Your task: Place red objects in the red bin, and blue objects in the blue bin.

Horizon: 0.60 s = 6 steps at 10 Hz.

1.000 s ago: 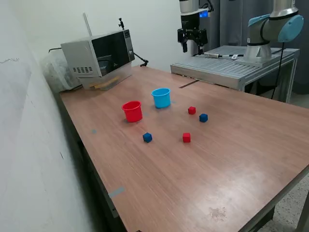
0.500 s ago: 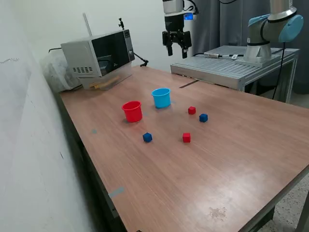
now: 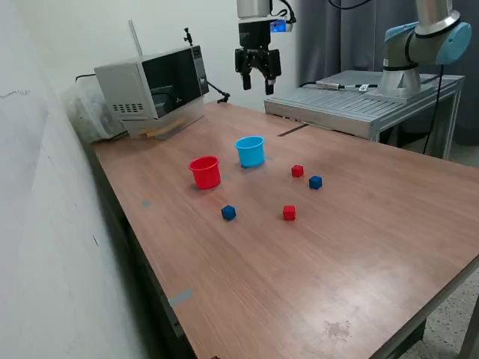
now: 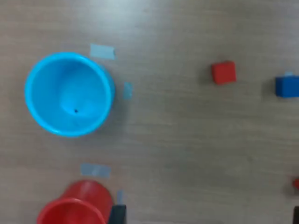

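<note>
While I hang high above the far side of the table [image 3: 359, 247], my gripper [image 3: 257, 81] has its fingers spread and grasps nothing. Below me the blue bin [image 3: 250, 151] stands upright just beside the red bin [image 3: 205, 172], both empty as far as I see. One red cube [image 3: 297, 170] sits near a blue cube [image 3: 315, 182]; another red cube [image 3: 289, 213] and another blue cube [image 3: 228, 213] lie nearer the camera. Small tape pieces [image 4: 102, 51] mark the wood around the cups. No writing is readable, not even on the microwave [image 3: 153, 84].
</note>
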Tool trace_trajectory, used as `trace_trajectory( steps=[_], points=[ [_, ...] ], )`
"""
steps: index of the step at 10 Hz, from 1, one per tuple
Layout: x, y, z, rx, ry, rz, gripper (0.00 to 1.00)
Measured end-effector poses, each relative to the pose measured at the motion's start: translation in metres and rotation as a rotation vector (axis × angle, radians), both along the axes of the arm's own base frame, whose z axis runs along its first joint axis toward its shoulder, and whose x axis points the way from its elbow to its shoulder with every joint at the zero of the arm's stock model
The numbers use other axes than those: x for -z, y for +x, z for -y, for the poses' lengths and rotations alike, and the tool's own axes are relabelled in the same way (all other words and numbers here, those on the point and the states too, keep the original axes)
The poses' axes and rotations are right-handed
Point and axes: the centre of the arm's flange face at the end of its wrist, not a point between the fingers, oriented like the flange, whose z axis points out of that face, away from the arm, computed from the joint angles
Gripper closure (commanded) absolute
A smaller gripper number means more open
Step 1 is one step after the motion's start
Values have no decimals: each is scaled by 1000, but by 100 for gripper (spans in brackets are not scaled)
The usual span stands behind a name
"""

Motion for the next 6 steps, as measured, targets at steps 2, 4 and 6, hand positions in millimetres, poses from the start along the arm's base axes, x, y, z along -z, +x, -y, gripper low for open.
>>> trace_trajectory(
  steps=[2, 4, 6],
  points=[
    [20, -9, 14, -16, -6, 23, 0],
    [51, -11, 29, -38, -13, 54, 0],
    [86, -4, 37, -51, -33, 88, 0]
  ],
)
